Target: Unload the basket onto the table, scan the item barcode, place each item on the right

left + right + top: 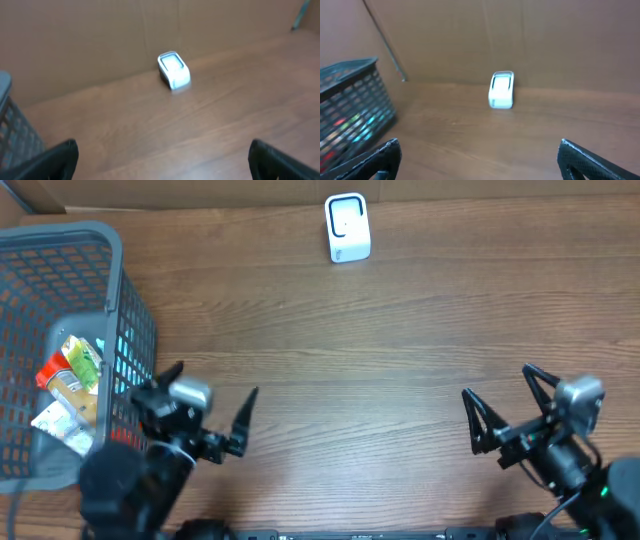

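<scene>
A matt wood-grain table (400, 380), a grey plastic mesh basket (135, 330) and a smooth white plastic scanner (347, 228) are shown.

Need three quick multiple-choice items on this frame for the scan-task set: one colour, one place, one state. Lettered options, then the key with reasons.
1. What colour is the basket?
A) grey
B) red
C) white

2. Where does the white scanner stand?
A) in the basket
B) at the far edge of the table, about midway across
C) at the near edge

3. How are the left gripper and right gripper?
A) both shut
B) both open and empty
C) left open, right shut

Key:
1 A, its mesh walls are grey in the overhead view.
2 B, it stands alone at the far side.
3 B, each pair of fingers is spread with only bare wood between them.
</scene>
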Robot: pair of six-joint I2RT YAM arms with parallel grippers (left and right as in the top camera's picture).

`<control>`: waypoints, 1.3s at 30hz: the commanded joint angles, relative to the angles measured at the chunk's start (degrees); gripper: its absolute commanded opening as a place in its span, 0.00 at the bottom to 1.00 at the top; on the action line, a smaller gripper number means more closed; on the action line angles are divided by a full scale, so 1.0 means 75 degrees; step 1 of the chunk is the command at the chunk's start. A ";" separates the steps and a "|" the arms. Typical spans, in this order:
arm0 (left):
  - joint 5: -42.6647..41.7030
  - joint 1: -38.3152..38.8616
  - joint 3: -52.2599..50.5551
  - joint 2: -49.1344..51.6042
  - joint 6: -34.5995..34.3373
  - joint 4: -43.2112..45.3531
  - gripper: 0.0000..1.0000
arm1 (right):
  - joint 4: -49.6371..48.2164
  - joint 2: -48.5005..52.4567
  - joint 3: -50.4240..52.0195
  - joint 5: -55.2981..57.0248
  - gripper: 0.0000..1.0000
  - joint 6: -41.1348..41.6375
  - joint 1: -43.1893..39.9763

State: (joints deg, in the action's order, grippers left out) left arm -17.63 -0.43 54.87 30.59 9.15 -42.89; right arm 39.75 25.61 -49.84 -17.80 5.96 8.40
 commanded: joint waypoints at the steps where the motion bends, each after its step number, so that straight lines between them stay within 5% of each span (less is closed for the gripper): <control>1: -0.0361 -0.0041 0.2328 0.1749 -0.0082 -0.1547 1.00 | 0.0953 0.1262 -0.1530 -0.0306 1.00 -0.0061 0.0050; 6: -0.0935 -0.0041 0.4511 0.3427 -0.0079 -0.3246 1.00 | 0.2731 0.2923 -0.3357 -0.0303 1.00 -0.0052 0.0050; 11: -0.0909 -0.0044 0.4908 0.4366 -0.0096 -0.3246 1.00 | 0.3252 0.3850 -0.3958 -0.0764 1.00 -0.0050 0.0050; 18: 0.2369 -0.0595 0.5356 0.4841 -0.4054 -0.3858 1.00 | 0.3631 0.4249 -0.3958 -0.0833 1.00 -0.0058 0.0050; 22: 0.2570 -0.1982 0.5374 0.4747 -0.5030 -0.4065 1.00 | 0.3896 0.4436 -0.3955 -0.0828 1.00 -0.0245 0.0050; 30: 0.2751 -0.4453 0.5342 0.4908 -0.5211 -0.4057 1.00 | 0.4208 0.4788 -0.3949 -0.0428 1.00 -0.0259 0.0050; 39: 0.3142 -0.5199 0.5333 0.6266 -0.5217 -0.4269 1.00 | 0.4232 0.5339 -0.3949 -0.0437 1.00 -0.0256 0.0050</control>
State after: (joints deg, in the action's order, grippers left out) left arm 3.31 -38.37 94.15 73.21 -29.95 -74.30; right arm 71.57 64.38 -77.95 -21.58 4.89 8.40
